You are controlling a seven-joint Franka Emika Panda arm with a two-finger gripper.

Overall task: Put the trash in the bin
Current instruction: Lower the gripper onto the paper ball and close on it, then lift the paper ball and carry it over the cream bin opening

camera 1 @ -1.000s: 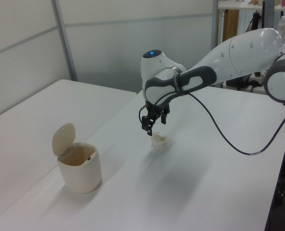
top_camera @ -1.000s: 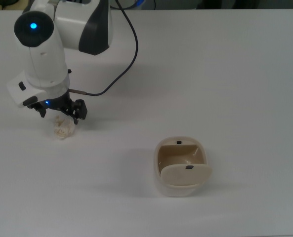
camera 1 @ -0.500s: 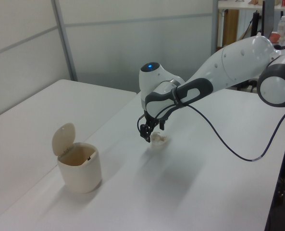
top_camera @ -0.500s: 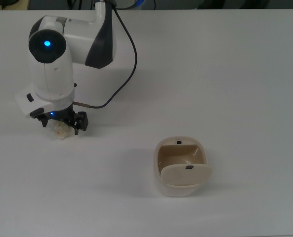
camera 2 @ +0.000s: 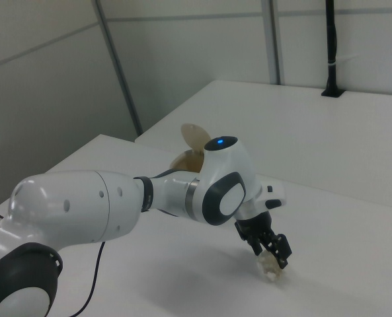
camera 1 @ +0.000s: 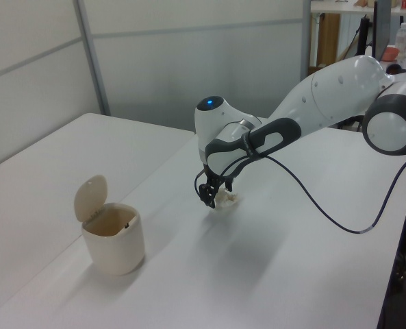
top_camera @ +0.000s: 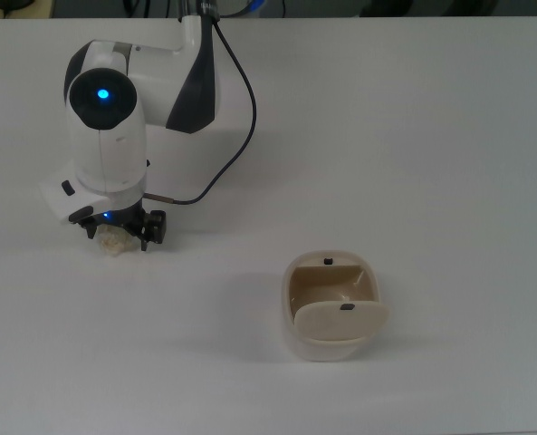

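The trash (top_camera: 114,244), a small lumpy cream-white paper wad, lies on the white table at the top view's left; it also shows in the left view (camera 1: 225,199) and the right view (camera 2: 272,269). My gripper (top_camera: 121,231) (camera 1: 213,195) (camera 2: 269,251) is low over it and open, with one black finger on each side of the wad and not pressing on it. The bin (top_camera: 328,348) (camera 1: 114,247), beige with its flap lid tipped up, stands apart toward the top view's lower right. The arm partly hides the bin (camera 2: 188,158) in the right view.
A black cable (top_camera: 236,136) (camera 1: 312,195) loops from the arm across the table behind the gripper. Bare white tabletop (top_camera: 214,299) lies between the wad and the bin. Grey wall panels (camera 1: 155,62) stand behind the table.
The arm has come down and shifted slightly toward the top view's bottom, so the open fingers now straddle the wad instead of hanging above it. The wad and bin have not moved.
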